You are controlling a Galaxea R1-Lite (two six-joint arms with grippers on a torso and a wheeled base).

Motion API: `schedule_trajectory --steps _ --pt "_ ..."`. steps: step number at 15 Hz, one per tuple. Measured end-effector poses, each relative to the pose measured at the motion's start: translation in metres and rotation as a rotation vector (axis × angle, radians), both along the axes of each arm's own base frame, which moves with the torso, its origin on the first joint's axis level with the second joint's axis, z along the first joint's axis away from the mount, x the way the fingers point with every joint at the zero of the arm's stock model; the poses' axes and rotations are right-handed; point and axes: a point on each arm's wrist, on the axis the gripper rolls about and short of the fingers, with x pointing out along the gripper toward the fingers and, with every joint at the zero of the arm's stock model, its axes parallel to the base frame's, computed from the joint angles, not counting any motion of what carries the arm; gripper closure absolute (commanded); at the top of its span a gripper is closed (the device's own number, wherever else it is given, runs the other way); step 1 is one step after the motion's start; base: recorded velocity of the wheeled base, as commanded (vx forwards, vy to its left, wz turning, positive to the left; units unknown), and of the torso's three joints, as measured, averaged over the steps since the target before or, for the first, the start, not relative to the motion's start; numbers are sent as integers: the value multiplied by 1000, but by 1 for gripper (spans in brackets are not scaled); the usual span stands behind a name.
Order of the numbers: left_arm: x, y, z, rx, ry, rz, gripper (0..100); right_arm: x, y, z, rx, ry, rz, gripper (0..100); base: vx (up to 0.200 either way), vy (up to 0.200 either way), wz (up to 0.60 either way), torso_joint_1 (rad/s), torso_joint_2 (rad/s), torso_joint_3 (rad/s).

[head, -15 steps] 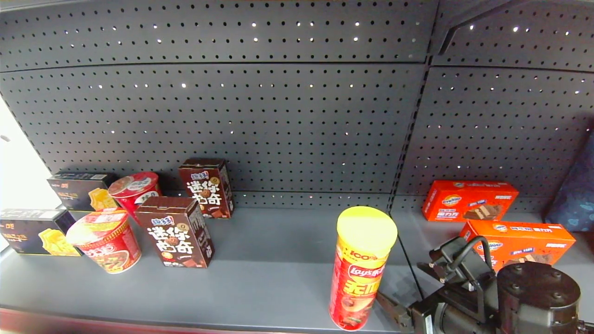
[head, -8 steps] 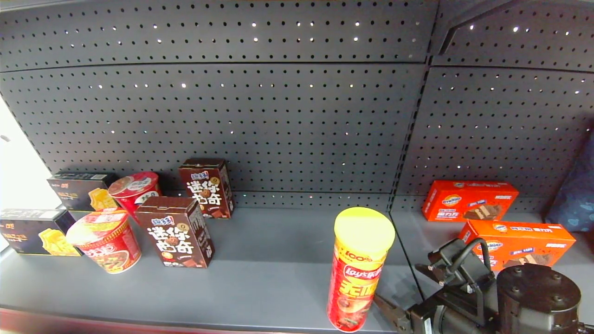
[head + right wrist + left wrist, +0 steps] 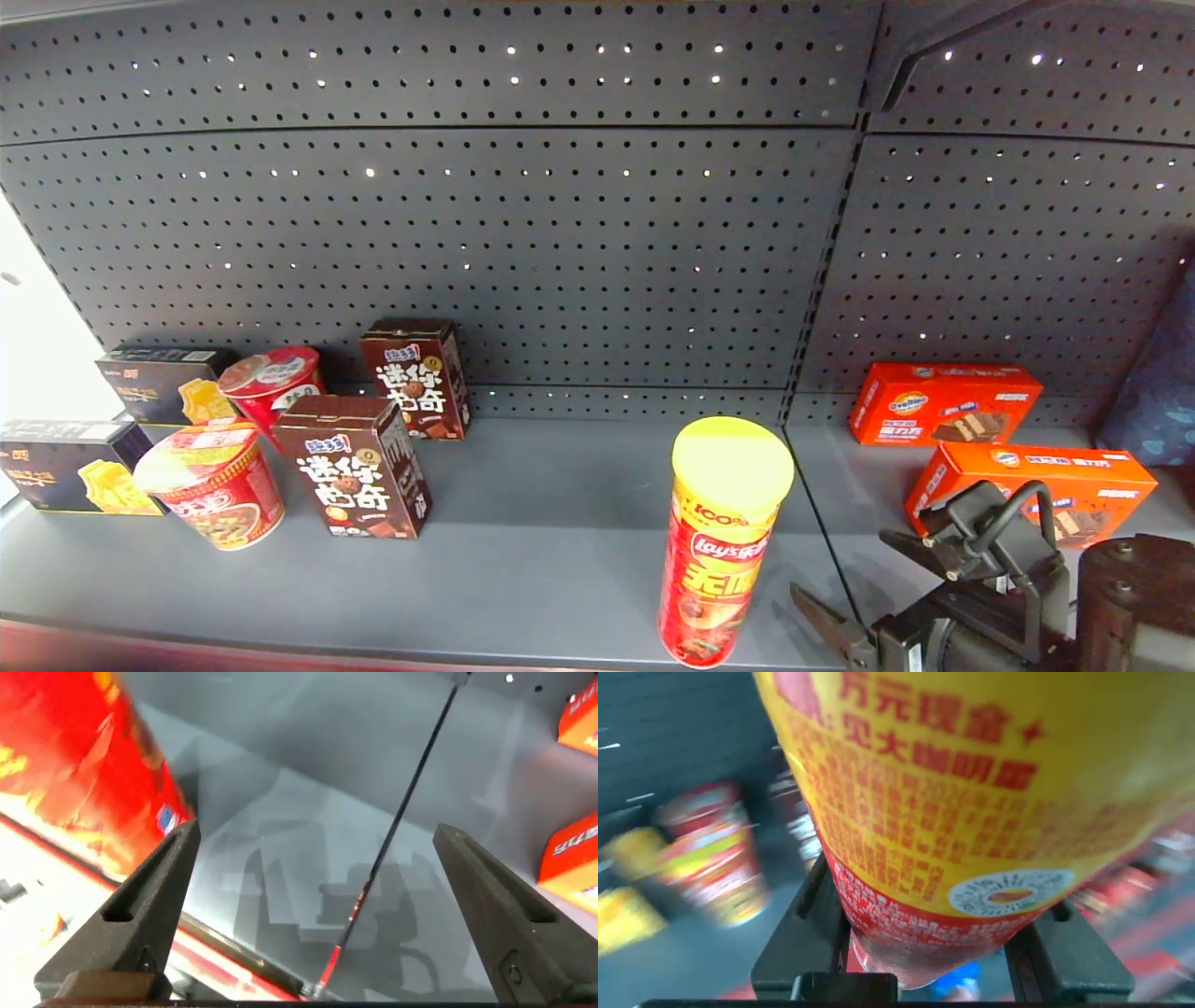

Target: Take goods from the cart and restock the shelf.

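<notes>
Withdrew right pincer [image 3: 315, 840] rightward, gaping and empty, arm low at shelf [image 3: 560, 504] front, just right of upright can [image 3: 724, 541] near shelf edge. Kept left pincer [image 3: 934, 929] clamped on second can [image 3: 952, 812].

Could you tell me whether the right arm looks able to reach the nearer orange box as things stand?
Probably yes: the right gripper hangs open just in front of the nearer orange box, with nothing between them; the chips can stands clear on its other side.

chip can [image 3: 724, 546] | red, yellow lid | upright, shelf [image 3: 560, 532] front | second can [image 3: 952, 812] | in left tool [image 3: 934, 938]
</notes>
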Motion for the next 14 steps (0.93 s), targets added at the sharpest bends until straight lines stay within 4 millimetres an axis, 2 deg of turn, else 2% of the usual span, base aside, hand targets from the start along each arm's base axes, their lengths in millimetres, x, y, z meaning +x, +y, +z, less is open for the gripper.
schedule_trajectory --steps 3,7,10,14 --pt "26 -7 23 9 93 -225 100 -2 -2 1 -2 -7 2 0 0 0 0 0 0 0" --pt "72 -18 39 17 164 -333 100 -2 -3 1 3 -4 4 0 0 0 0 0 0 0" --pt "118 -33 41 24 193 -385 100 5 4 3 15 -8 20 0 0 0 0 0 0 0" --pt "181 -63 33 75 203 -460 100 12 11 1 12 -1 23 0 0 0 0 0 0 0"
